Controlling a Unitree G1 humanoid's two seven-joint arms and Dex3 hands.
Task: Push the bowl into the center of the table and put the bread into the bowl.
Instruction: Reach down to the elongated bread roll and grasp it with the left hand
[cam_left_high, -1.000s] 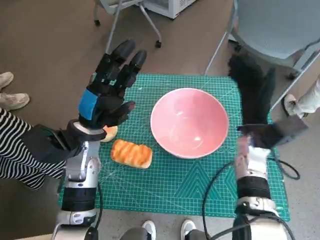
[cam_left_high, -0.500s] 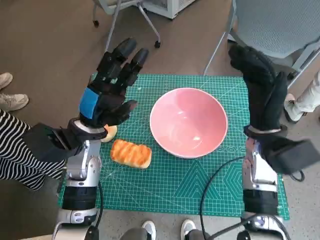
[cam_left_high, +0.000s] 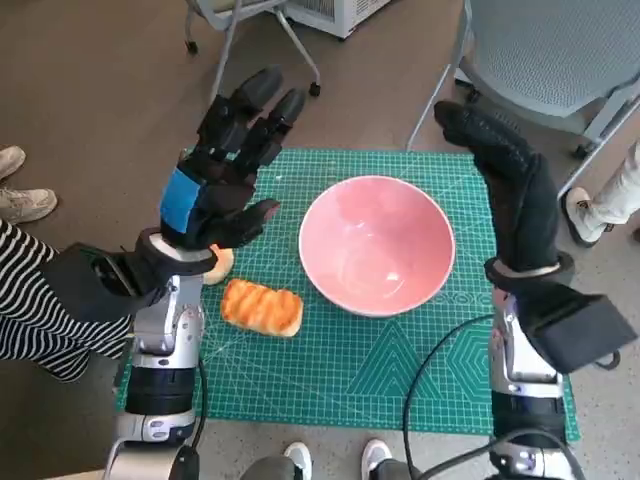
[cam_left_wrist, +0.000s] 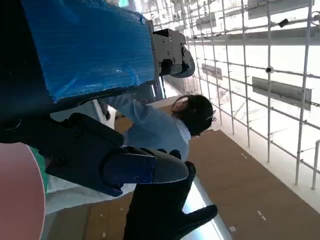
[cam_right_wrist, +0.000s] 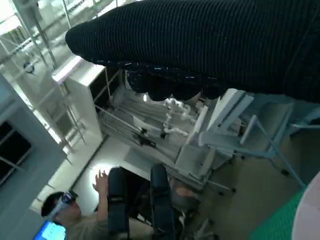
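Two robot hands are raised above the bench, one on each side of the bowl (cam_left_high: 377, 245), and neither touches anything. The left robot hand (cam_left_high: 220, 170) has its fingers spread and holds nothing; it hangs above the far left part of the green mat (cam_left_high: 350, 370), with the bread (cam_left_high: 262, 307) lying on the mat nearer the robot, below and apart from it. A second, paler piece (cam_left_high: 218, 266) shows partly under the left wrist; what it is cannot be told. The right robot hand (cam_left_high: 505, 185) is also released, its gloved fingers extended and angled toward the bowl's far right rim. This flanking posture appears suited to a push: the bowl sits right of the mat's middle, so a flat, extended hand on the right side can drive it leftward. The bowl is upright and empty, its opening ready to receive the bread once it is centred. The left wrist view shows a pink edge of the bowl (cam_left_wrist: 20, 195) and a person (cam_left_wrist: 160, 127) beyond.
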